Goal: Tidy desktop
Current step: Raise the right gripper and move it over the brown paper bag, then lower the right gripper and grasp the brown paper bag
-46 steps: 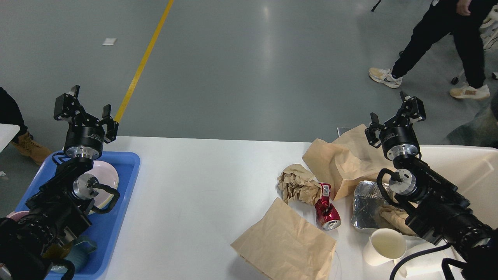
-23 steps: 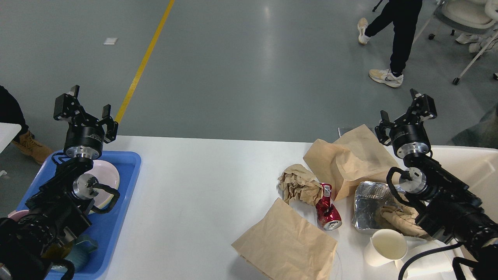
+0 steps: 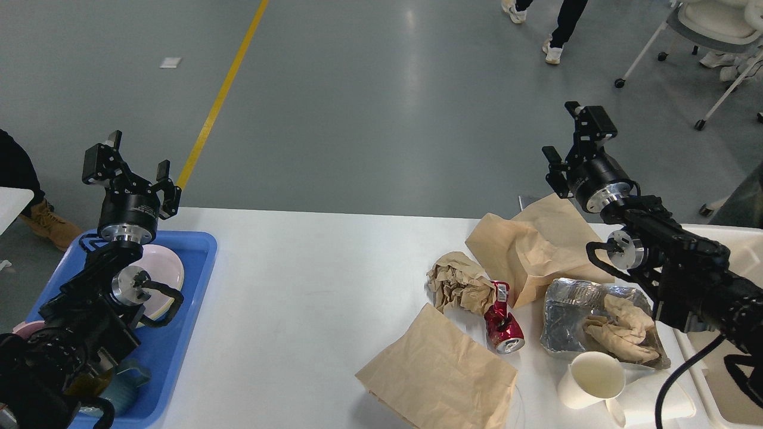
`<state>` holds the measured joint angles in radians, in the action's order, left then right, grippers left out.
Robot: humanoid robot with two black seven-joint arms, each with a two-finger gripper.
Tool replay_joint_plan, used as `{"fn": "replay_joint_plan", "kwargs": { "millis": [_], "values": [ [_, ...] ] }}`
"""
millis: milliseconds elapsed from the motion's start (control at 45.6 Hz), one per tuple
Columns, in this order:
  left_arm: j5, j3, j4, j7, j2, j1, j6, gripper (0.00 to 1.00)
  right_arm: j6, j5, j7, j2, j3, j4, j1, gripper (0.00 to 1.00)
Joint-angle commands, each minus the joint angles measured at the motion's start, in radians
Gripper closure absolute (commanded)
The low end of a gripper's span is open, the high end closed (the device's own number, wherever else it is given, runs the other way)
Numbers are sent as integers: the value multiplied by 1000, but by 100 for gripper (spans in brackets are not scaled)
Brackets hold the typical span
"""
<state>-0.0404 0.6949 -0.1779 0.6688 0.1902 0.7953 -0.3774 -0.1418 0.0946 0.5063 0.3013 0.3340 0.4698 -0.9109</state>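
The white desktop (image 3: pixel 310 298) fills the lower view. On its right lie a flat brown paper bag (image 3: pixel 438 372), a crumpled brown paper ball (image 3: pixel 458 286), a crushed red can (image 3: pixel 502 325), a larger brown bag (image 3: pixel 536 247), a foil tray (image 3: pixel 596 322) with crumpled paper in it, and two white paper cups (image 3: pixel 590 378). My left gripper (image 3: pixel 130 170) is open and empty, raised above the far end of the blue tray (image 3: pixel 179 333). My right gripper (image 3: pixel 569 134) is open and empty, held high above the larger brown bag.
The blue tray holds a pink plate (image 3: pixel 164 280) and a teal cup (image 3: pixel 122 390). A cream-white bin (image 3: pixel 736 250) stands at the right edge. A person (image 3: pixel 563 24) walks on the grey floor beyond, near a wheeled chair (image 3: pixel 703 30).
My right arm has lifted and swung its gripper up and to the left, uncovering the foil tray. The left arm has not moved. The person has walked farther away.
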Motion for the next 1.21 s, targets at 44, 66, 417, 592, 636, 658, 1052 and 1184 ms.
{"fn": "replay_joint_plan", "kwargs": {
  "millis": [44, 66, 417, 592, 636, 658, 1052, 1184],
  "values": [
    [1, 0, 0, 0, 0, 1, 0, 4, -12, -10, -74, 30, -318, 7, -115, 0],
    [1, 0, 0, 0, 0, -1, 0, 4, -18, -10, -92, 32, -334, 7, -121, 0],
    [0, 0, 0, 0, 0, -1, 0, 4, -196, -24, -528, 56, -639, 12, -275, 0],
    [-1, 0, 0, 0, 0, -1, 0, 4, -229, -26, -528, 68, -986, 81, -416, 0],
    [0, 0, 0, 0, 0, -1, 0, 4, -274, -27, -528, 71, -1062, 119, -459, 0],
    [-1, 0, 0, 0, 0, 1, 0, 4, -300, -27, -528, 71, -1096, 139, -480, 0],
    [1, 0, 0, 0, 0, -1, 0, 4, -564, -26, -528, -17, -1322, 357, -750, 0],
    [0, 0, 0, 0, 0, -1, 0, 4, -602, -26, -528, -66, -1406, 454, -870, 0]
  ]
}}
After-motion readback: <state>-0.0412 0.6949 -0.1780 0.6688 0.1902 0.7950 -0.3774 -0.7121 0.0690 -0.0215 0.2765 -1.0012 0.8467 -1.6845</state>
